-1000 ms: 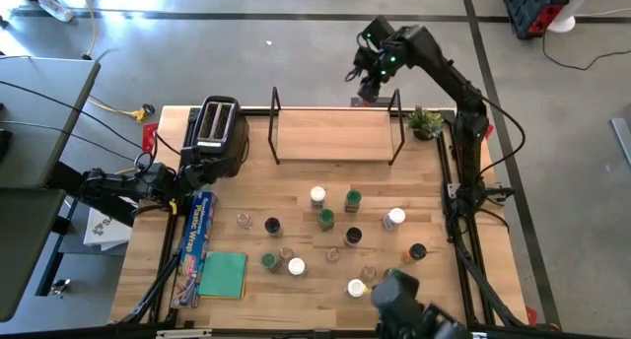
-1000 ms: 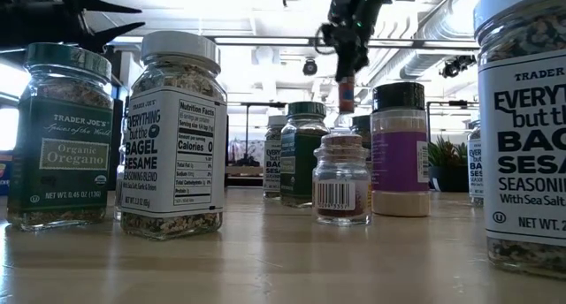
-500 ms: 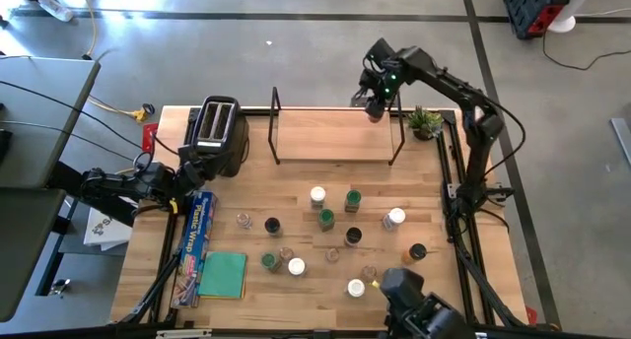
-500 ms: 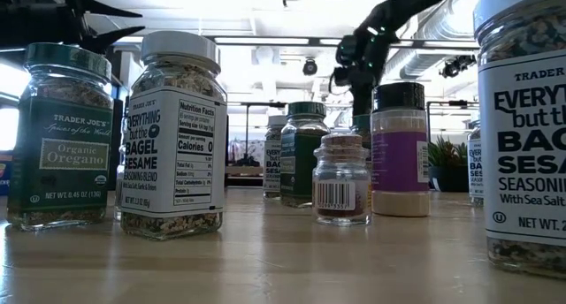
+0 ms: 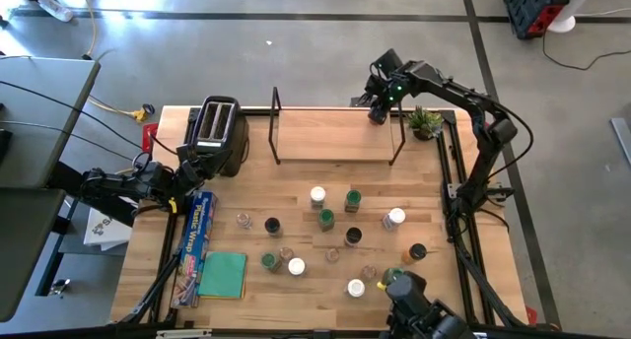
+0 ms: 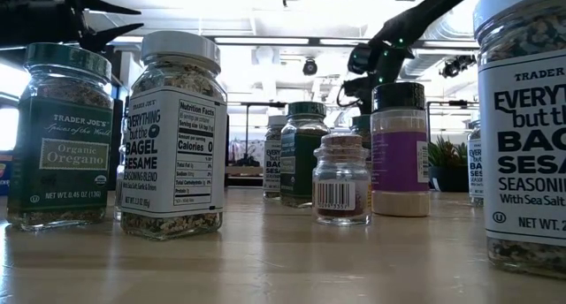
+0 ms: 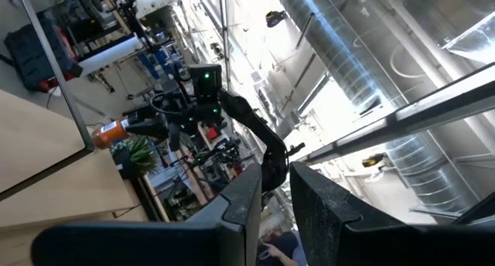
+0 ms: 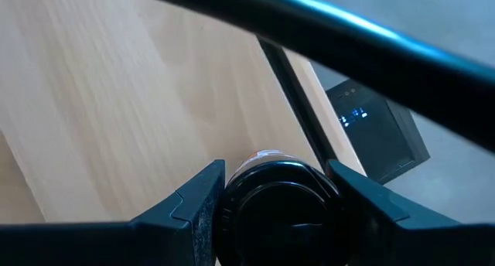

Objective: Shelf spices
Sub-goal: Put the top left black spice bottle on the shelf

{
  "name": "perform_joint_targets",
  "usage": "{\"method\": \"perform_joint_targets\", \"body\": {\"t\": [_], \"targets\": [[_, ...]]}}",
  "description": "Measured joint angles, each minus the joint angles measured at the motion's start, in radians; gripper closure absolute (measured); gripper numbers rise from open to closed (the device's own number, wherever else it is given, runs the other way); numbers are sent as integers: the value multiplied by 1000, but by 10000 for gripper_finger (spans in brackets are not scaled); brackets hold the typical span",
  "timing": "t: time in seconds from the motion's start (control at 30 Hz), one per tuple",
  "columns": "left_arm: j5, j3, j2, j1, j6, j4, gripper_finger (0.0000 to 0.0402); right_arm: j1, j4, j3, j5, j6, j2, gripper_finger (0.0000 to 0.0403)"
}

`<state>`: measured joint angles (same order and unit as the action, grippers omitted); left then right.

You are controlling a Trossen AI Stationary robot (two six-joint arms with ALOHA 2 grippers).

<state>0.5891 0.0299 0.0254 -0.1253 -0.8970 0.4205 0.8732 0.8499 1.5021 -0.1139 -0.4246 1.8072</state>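
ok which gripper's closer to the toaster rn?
Left. The left gripper sits beside the toaster, at its near end. The right gripper is across the shelf, holding a dark-lidded jar.

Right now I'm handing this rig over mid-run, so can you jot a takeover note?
Right claw: shut on a dark-lidded jar, held over the shelf's far right corner by the end frame; not set down yet.
Left claw: waiting beside the toaster, fingers nearly together, holding nothing.
Done: no jar stands on the shelf board yet.
Left: place this jar, then shelve the loose jars scattered across the table in front of the shelf.
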Motion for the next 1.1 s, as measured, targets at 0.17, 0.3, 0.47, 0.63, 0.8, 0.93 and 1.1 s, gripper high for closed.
{"method": "perform_joint_targets", "body": {"t": [0.17, 0.3, 0.47, 0.63, 0.8, 0.93, 1.1], "targets": [[0, 0, 0, 0, 0, -1, 337, 14, -12, 0, 0, -2, 0, 220], [-1, 0, 0, 0, 0, -1, 337, 24, -11, 0, -10, 5, 0, 220], [-1, 0, 0, 0, 0, -1, 337, 24, -10, 0, -13, 30, 1, 214], [-2, 0, 0, 0, 0, 0, 337, 24, -11, 0, -15, 50, 1, 166], [-2, 0, 0, 0, 0, -1, 337, 24, -10, 0, -14, 50, 1, 158], [-2, 0, 0, 0, 0, 0, 337, 23, -10, 0, 13, 49, 1, 156], [-2, 0, 0, 0, 0, -1, 337, 24, 21, 12, 59, 50, 2, 154]]}}
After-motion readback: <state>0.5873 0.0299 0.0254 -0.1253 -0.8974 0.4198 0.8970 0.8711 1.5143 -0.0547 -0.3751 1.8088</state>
